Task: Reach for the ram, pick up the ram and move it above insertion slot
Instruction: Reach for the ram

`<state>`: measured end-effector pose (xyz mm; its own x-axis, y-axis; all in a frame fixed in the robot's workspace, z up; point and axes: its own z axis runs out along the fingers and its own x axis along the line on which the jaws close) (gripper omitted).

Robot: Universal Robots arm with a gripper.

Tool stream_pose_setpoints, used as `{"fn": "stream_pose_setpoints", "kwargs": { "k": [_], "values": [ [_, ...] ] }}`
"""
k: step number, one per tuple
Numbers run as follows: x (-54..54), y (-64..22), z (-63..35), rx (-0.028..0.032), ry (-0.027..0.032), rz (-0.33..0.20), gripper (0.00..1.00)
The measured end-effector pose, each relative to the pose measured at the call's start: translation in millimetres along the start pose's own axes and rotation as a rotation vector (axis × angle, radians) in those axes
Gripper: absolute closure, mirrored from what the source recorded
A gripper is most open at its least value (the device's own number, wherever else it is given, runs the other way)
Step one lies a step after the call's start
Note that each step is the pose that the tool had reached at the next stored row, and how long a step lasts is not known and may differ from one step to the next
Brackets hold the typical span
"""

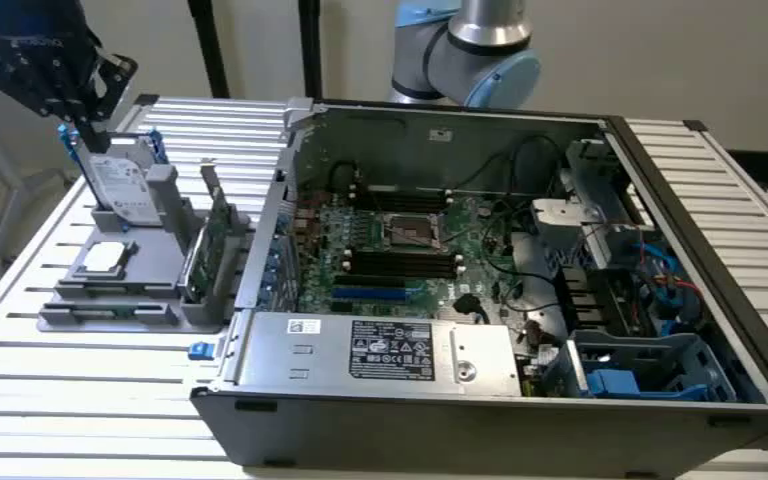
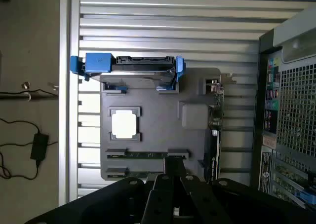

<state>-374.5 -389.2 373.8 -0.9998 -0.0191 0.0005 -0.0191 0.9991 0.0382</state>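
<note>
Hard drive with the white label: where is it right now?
The hard drive stands upright at the far end of the grey holder on the exterior view's left, beside the upright green card, outside the open computer case.

The fixture (image 2: 158,135) is grey, the caddy (image 2: 98,62) blue, the motherboard (image 1: 471,218) green, the table (image 1: 104,385) silver-ribbed

One case (image 1: 491,430), lid off, with one board (image 1: 471,220) and one power supply (image 1: 371,350) inside. One table (image 1: 77,400) carries it, along with one holder (image 1: 131,315). The holder bears one drive (image 1: 124,185), one upright card (image 1: 217,250), one square chip (image 1: 104,258) and two long slots (image 2: 126,173). One slot seems to hold one ram (image 2: 148,155), seen edge-on and dim. One arm (image 1: 471,45). One gripper (image 1: 91,130). One adapter (image 2: 38,146) off the table.
</note>
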Motion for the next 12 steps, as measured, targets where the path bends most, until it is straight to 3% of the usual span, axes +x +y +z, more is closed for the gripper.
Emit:
{"fn": "stream_pose_setpoints", "kwargs": {
  "k": [12],
  "values": [
    [0.0, 0.0, 0.0, 0.0000, 0.0000, 0.000, 0.89]
  ]
}}
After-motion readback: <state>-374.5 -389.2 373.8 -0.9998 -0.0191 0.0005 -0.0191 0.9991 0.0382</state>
